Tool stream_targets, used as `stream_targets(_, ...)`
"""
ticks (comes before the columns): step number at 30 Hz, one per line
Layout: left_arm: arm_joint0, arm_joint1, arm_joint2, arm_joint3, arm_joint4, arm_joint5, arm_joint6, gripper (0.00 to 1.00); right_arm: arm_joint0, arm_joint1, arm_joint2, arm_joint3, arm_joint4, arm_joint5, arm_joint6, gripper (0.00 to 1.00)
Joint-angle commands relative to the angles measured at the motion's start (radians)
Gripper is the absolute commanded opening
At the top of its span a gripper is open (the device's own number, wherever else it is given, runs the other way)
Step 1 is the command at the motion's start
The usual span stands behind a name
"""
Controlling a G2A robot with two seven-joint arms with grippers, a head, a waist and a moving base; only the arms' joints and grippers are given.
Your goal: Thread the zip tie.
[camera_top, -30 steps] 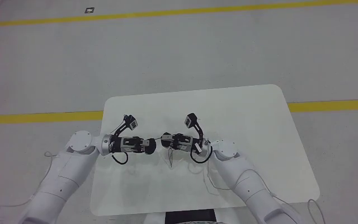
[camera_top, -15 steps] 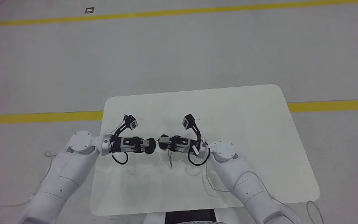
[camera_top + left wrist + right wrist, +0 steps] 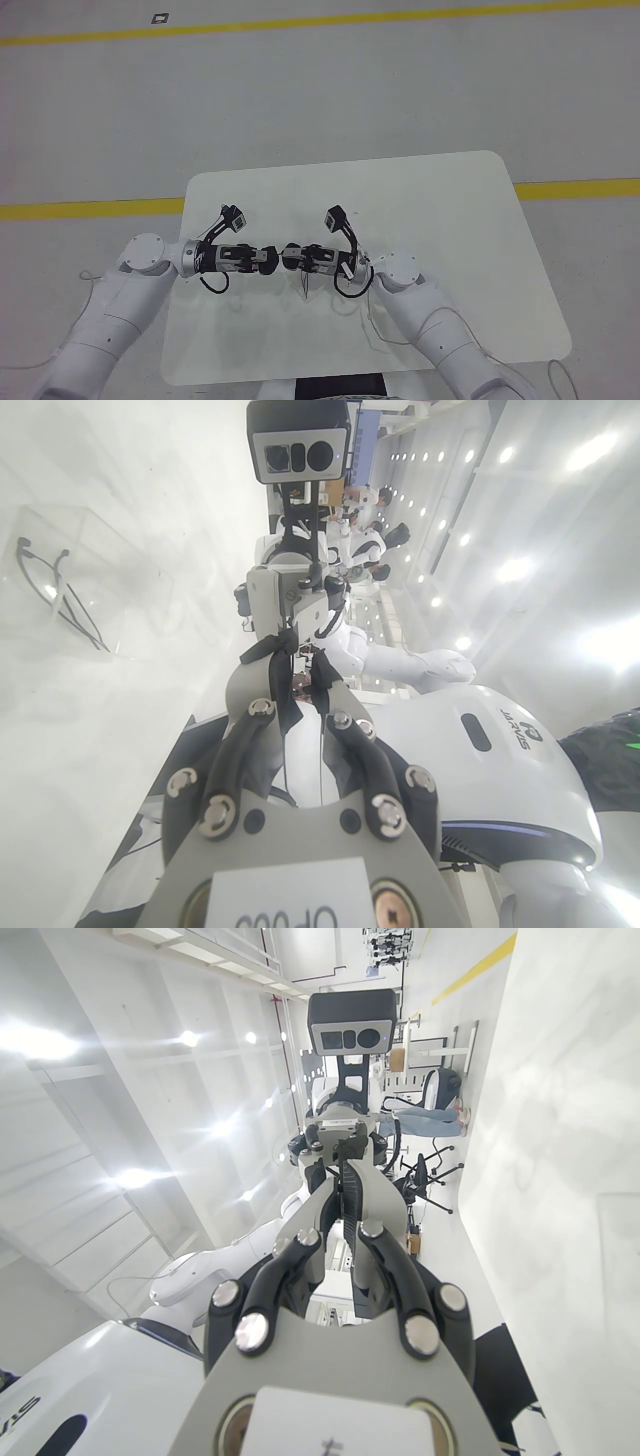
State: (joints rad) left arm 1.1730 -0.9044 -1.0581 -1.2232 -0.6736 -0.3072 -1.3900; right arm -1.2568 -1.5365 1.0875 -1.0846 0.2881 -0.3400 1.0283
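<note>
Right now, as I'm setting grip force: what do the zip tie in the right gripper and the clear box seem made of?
The zip tie: black matte plastic, likely nylon; a thin strip with fine cross ridges, clamped in the right gripper. The clear box: rigid glossy transparent plastic, perhaps acrylic; straight edges, glints, and the table shows through.

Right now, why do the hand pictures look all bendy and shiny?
Left wrist view: ceiling lamps glare white, and the wide lens curves straight edges. Right wrist view: more lamps flare, and straight lines bow. Top view: light lies even on the table, no glare.
</note>
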Motion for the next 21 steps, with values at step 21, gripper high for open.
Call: stream_targets(21,0.0,0.0,0.0,0.0,0.0,0.0,0.0,0.05,0.002,0.002,-0.01,-0.005,0.0,0.0,0.012,0.0)
